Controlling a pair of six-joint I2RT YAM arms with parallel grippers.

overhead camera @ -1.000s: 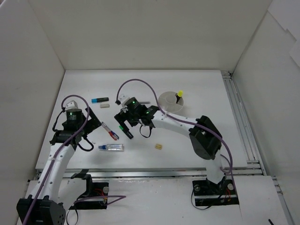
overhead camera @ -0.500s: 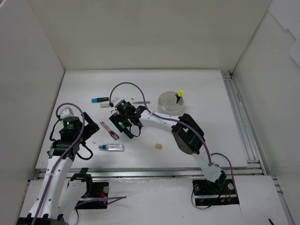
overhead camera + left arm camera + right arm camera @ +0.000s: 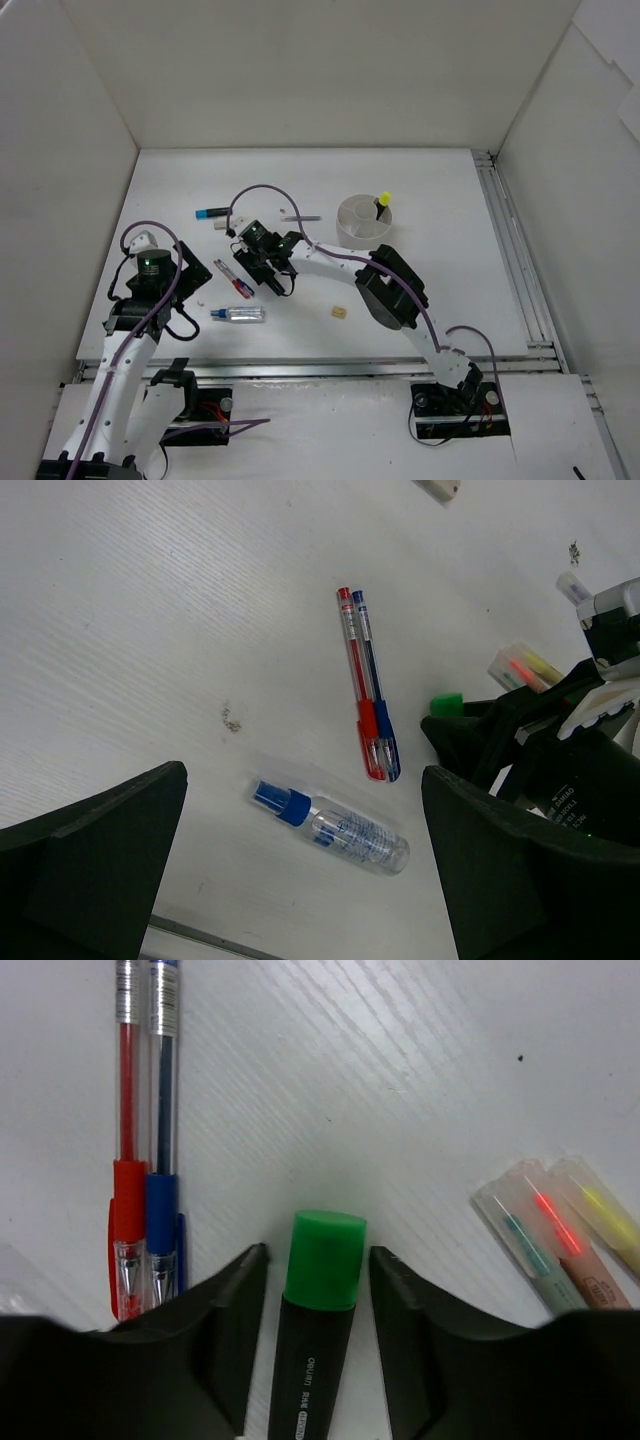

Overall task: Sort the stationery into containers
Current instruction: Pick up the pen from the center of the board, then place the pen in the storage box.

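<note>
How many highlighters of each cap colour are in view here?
green highlighter: 1
yellow highlighter: 1
blue highlighter: 1
Total: 3

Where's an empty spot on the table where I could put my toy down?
Bare table runs from the white organizer right to the rail, down to the near edge, and along the far wall behind it. Crowded: the left middle, with red and blue pens, clear bottle, green-capped highlighter and the right gripper straddling it.
</note>
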